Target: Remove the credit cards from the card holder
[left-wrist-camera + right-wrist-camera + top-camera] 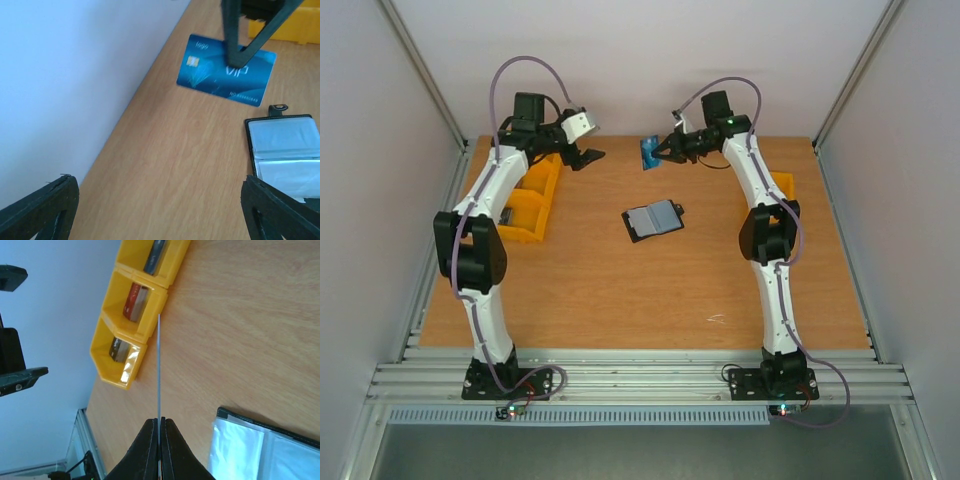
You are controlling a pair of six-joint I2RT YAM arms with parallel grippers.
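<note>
My right gripper [159, 422] is pinched shut on one blue card [159, 365], which sticks straight out past the fingertips, edge-on to my wrist view. The holder [653, 220] lies open on the table [620, 300], below and beside those fingers and not touching them. My left gripper [582, 155] hangs wide open on nothing, facing the card. I can't tell whether the holder's sleeves have more cards in them.

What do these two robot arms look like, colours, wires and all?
Both the left arm and right arm have white tube-like segments joined by chunky black joints on black bases. A thin purplish cable loops along each. The left pincer and right pincer each have two black, tapering fingers.
</note>
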